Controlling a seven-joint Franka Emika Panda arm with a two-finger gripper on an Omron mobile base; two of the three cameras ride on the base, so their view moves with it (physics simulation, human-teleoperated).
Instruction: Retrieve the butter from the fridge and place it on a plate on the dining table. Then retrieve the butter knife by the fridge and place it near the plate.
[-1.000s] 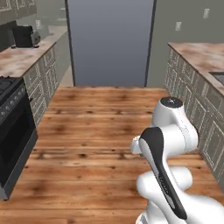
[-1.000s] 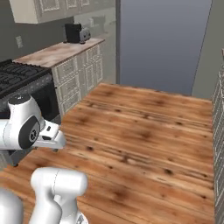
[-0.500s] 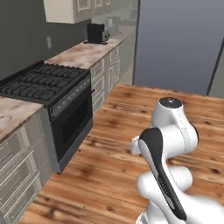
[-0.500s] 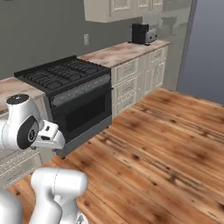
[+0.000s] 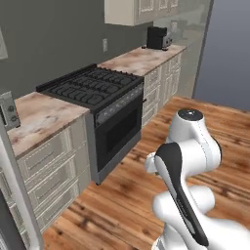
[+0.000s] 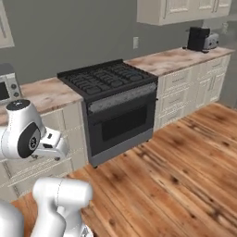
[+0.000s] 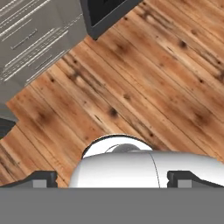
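Observation:
My gripper [image 7: 116, 180] is open, its two dark fingertips [image 7: 43, 179] wide apart with nothing between them. It points down at the wooden floor [image 7: 144, 83], tucked close to the arm. The hand [image 6: 50, 145] hangs in front of the cream cabinets in the right base view. The butter, the plate, the dining table and the butter knife are out of view. A dark grey panel with a long pale strip [image 5: 13, 195] cuts the lower left corner of the left base view; I cannot tell whether it is the fridge.
A black stove with an oven [image 5: 105, 105] stands in a marbled counter [image 5: 41, 114] on cream cabinets. A dark appliance [image 6: 200, 38] sits at the counter's far end and a microwave [image 6: 7, 85] near me. Open wooden floor [image 6: 185, 171] spreads to the right.
The whole picture has swung: the base has turned left, so the grey panel ahead slid off to the right and the stove and counter came near. The arm keeps its folded pose and the gripper stays open.

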